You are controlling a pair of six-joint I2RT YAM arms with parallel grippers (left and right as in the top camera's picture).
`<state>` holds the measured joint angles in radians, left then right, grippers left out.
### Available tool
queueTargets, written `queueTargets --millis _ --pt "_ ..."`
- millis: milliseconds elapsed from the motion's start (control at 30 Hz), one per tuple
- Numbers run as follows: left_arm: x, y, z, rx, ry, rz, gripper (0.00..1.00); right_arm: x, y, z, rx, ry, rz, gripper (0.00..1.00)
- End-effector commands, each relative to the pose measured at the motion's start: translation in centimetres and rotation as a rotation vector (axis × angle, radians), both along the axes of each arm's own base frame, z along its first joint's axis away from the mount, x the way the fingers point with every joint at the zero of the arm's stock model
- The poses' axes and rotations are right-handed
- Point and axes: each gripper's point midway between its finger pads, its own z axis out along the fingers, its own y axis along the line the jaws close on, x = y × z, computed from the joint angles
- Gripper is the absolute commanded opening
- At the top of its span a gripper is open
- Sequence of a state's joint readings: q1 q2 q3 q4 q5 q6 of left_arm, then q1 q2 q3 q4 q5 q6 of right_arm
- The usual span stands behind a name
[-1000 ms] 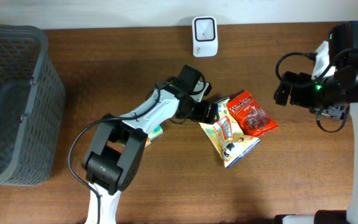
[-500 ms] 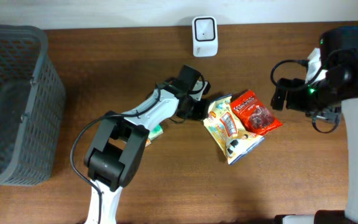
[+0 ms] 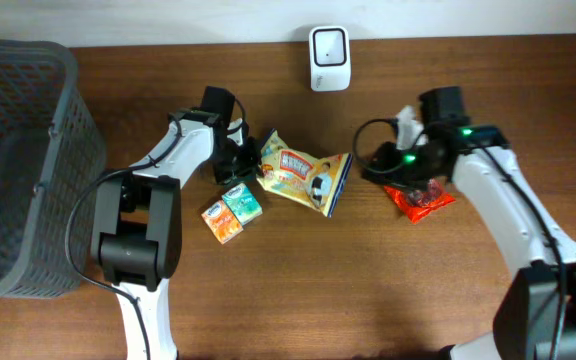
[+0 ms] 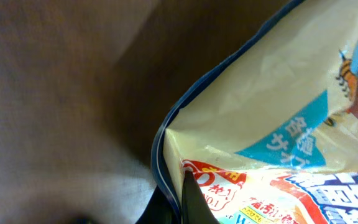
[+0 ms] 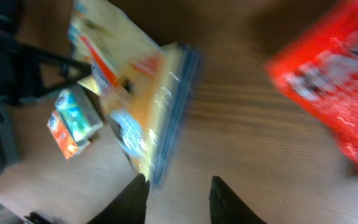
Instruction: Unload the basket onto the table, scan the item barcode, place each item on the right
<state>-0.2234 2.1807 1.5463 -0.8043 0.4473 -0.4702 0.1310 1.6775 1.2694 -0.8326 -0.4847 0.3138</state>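
A yellow snack bag (image 3: 303,175) lies in the middle of the table, and my left gripper (image 3: 245,160) is shut on its left edge. In the left wrist view the black fingers pinch the bag's blue-trimmed seam (image 4: 166,168), with the left gripper (image 4: 180,198) at the frame's bottom. The white barcode scanner (image 3: 328,45) stands at the far edge. My right gripper (image 3: 373,168) hovers between the yellow bag and a red snack bag (image 3: 423,197). Its fingers (image 5: 135,199) are apart with only bare table between them, close to the yellow bag's (image 5: 135,93) end.
A dark mesh basket (image 3: 63,120) fills the left side. Two small cartons (image 3: 232,211), orange and green, lie just in front of the left gripper. The red bag (image 5: 334,93) sits to the right in the right wrist view, and the cartons (image 5: 73,121) to the left.
My left gripper shut on the yellow bag and pulled it left, away from the red bag. The right arm swung in towards the centre, its jaws narrowing.
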Motion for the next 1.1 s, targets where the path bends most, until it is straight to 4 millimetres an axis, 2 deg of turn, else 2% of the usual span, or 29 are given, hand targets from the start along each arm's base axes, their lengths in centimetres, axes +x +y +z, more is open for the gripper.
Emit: queueTargets --millis 0,67,133,200,233,267,333,433,467,500,567,700,833,867,933,1067 --pt "-1.6 -0.1 1.3 0.032 0.036 -0.004 0.0 0.3 2.3 0.4 0.008 -0.019 0.002 0.3" --pt "-2.5 -0.9 2.5 0.032 0.037 -0.028 0.0 1.1 3.0 0.9 0.016 -0.059 0.001 0.3" --pt "-3.0 -2.1 3.5 0.029 0.018 -0.059 0.0 1.8 3.7 1.0 0.025 -0.091 0.005 0.25" --pt "-3.3 -3.3 4.0 0.022 -0.004 -0.088 0.0 1.9 4.6 0.1 0.036 -0.054 -0.024 0.17" --pt "-3.5 -3.6 4.0 0.023 -0.005 -0.095 0.0 1.7 5.0 -0.4 0.035 -0.038 -0.019 0.17" --pt "-3.6 -3.7 4.0 0.023 -0.005 -0.099 0.0 1.4 5.6 -1.1 0.031 -0.015 -0.01 0.16" --pt "-3.7 -3.9 4.0 0.023 -0.004 -0.103 0.0 0.5 7.1 -3.7 0.013 0.055 0.022 0.08" --pt "-3.9 -3.7 4.0 0.03 0.008 -0.096 0.0 -0.4 7.3 -6.9 -0.026 0.165 -0.013 0.05" --pt "-4.0 -3.6 3.9 0.038 0.013 -0.095 0.0 -0.8 6.8 -8.1 -0.058 0.199 -0.025 0.04" --pt "-4.0 -3.1 3.7 0.069 0.013 -0.092 0.0 -1.3 5.5 -9.4 -0.129 0.235 -0.047 0.04" --pt "-3.8 -0.9 3.0 0.197 0.003 -0.075 0.0 -2.5 0.6 -10.5 -0.345 0.288 -0.118 0.04" --pt "-3.5 0.5 3.1 0.218 0.005 -0.047 0.0 -2.5 -4.1 -10.4 -0.449 0.327 -0.203 0.05" --pt "-3.1 2.2 5.8 0.209 -0.02 -0.002 0.0 -2.0 -6.2 -10.4 -0.438 0.33 -0.218 0.04" --pt "-3.0 2.3 6.6 0.203 -0.042 0.004 0.0 -1.8 -5.8 -10.1 -0.408 0.331 -0.211 0.04" --pt "-2.7 2.1 7.9 0.192 -0.081 0.005 0.0 -1.0 -3.1 -8.4 -0.251 0.306 -0.104 0.04" --pt "-3.2 1.2 7.8 0.208 -0.087 -0.024 0.0 0.7 2.0 -3.0 -0.022 0.233 0.044 0.04"
